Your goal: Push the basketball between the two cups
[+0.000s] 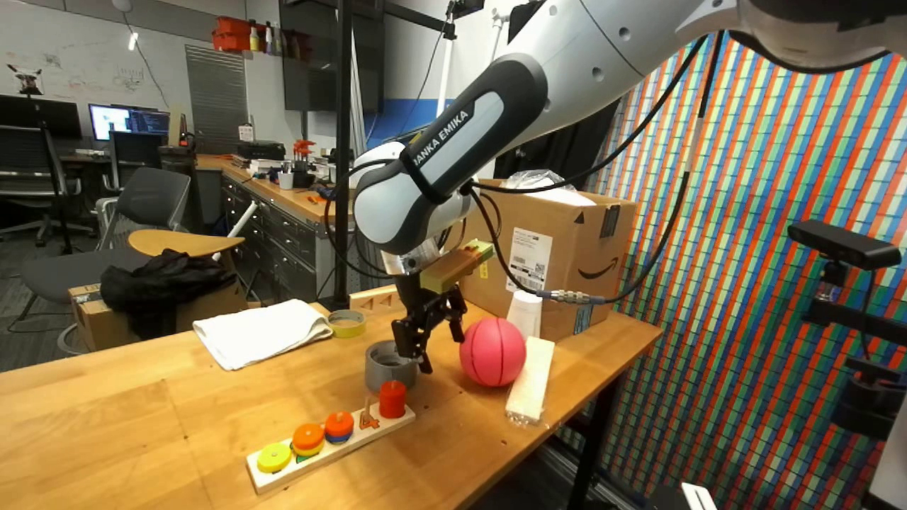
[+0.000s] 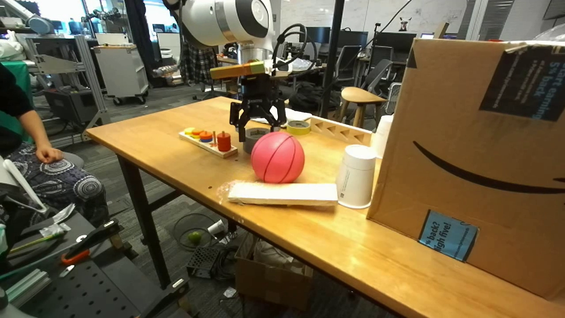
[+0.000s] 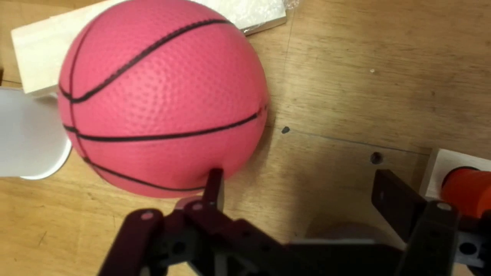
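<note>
The pink basketball [image 1: 493, 352] rests on the wooden table in both exterior views [image 2: 277, 157] and fills the upper left of the wrist view [image 3: 165, 96]. An upside-down white cup [image 2: 355, 176] stands beside the box; a cup also shows behind the ball [image 1: 524, 314] and at the left edge of the wrist view [image 3: 30, 134]. A second cup [image 2: 382, 134] stands farther back, partly hidden by the box. My gripper [image 3: 298, 176] is open with nothing between its fingers, low beside the ball [image 1: 441, 347]. Its left finger overlaps the ball's edge in the wrist view and appears to touch it.
A white wrapped block [image 2: 282, 194] lies against or close to the ball. A grey tape roll [image 1: 390, 372] stands by the gripper. A peg toy with colored rings [image 1: 333, 446], yellow tape [image 1: 347, 324], white cloth [image 1: 262, 333], wooden rack [image 2: 340, 131] and large cardboard box [image 2: 441, 154] are around.
</note>
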{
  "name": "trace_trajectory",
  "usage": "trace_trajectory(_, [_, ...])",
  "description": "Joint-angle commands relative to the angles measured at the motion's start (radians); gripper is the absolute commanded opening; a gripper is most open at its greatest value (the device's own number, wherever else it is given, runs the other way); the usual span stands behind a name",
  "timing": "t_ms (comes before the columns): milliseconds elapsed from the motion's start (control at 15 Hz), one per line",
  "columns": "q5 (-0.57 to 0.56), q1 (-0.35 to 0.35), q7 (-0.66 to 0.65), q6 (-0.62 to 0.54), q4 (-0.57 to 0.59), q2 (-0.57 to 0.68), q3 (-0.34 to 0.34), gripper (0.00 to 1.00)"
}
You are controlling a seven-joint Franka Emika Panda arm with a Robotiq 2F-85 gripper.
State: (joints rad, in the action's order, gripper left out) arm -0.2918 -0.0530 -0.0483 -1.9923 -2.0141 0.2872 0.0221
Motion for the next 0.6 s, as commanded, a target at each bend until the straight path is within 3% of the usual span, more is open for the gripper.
trace_trajectory(0, [0.008, -0.008, -0.016, -0.016, -0.066, -0.072, 0.002, 1.00])
trace_trajectory(533, [0.013, -0.015, -0.011, -0.015, -0.084, -0.090, 0.012, 1.00])
